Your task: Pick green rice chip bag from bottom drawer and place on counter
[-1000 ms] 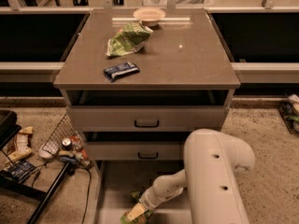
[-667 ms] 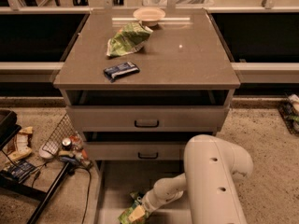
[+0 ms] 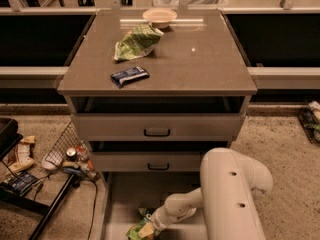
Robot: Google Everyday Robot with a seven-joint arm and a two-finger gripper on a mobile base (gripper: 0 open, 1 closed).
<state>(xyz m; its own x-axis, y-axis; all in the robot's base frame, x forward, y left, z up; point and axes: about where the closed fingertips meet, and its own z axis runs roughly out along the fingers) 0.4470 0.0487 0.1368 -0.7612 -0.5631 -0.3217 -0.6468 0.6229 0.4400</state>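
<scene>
Two grey drawer fronts, each with a small black handle, sit stacked beneath the counter as the robot's white arm bends down from the lower right into the bottom drawer. That drawer stands pulled out toward the camera, much of its flat grey floor bare. At the arm's tip, the gripper is low at the near end of the drawer, right at the green rice chip bag, which sits crumpled inside the drawer at the bottom edge of the view, a yellow-orange patch showing beside the wrist. Whether the claw is spread or clamped on the bag cannot be told, since the wrist and the bag itself hide it. Up on the counter, a paler green-and-white bag lies crumpled left of centre toward the back. A small dark blue wrapper bar rests just in front of it near the front left, and a shallow pale bowl stands at the back edge. Left of the cabinet, a wire basket leans on the speckled floor amid small clutter and a cable.
</scene>
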